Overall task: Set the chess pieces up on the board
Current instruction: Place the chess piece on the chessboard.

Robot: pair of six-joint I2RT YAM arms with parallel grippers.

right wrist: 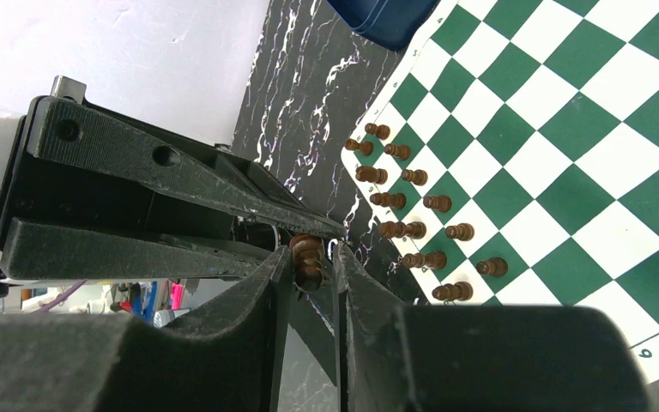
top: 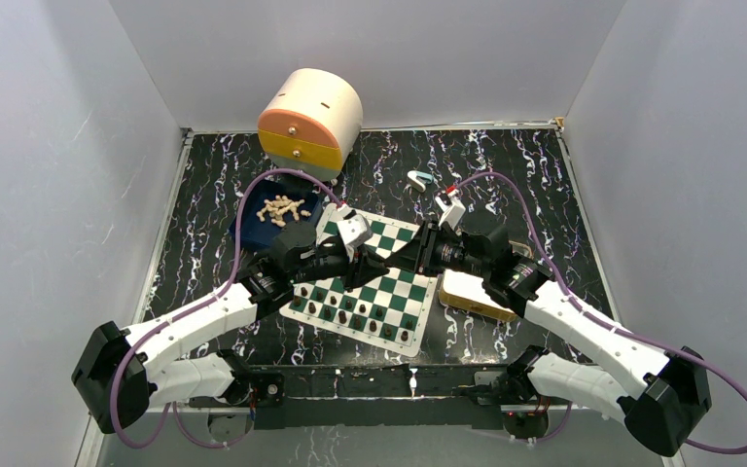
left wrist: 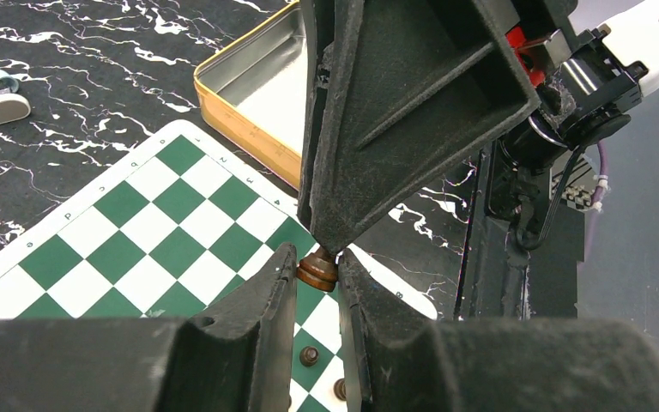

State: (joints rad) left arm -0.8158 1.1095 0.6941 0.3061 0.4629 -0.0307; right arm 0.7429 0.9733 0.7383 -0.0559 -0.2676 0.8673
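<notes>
The green-and-white board [top: 396,289] lies mid-table. Dark brown chess pieces [top: 355,313] stand in its two near rows, also in the right wrist view [right wrist: 412,230]. Pale beige pieces [top: 284,208] lie heaped in a blue tray. My left gripper [top: 379,266] and right gripper [top: 396,264] meet tip to tip above the board. One dark brown piece [left wrist: 317,269] is held between them: my left gripper [left wrist: 317,270] is shut on its base, and my right gripper [right wrist: 311,257] is still partly open around its upper part [right wrist: 309,256]. The overhead view hides this piece.
An open gold tin [top: 472,295] sits at the board's right edge, also in the left wrist view [left wrist: 257,94]. A round cream box with orange and yellow drawers [top: 309,122] stands at the back. A small white-and-teal object [top: 419,179] lies behind the board.
</notes>
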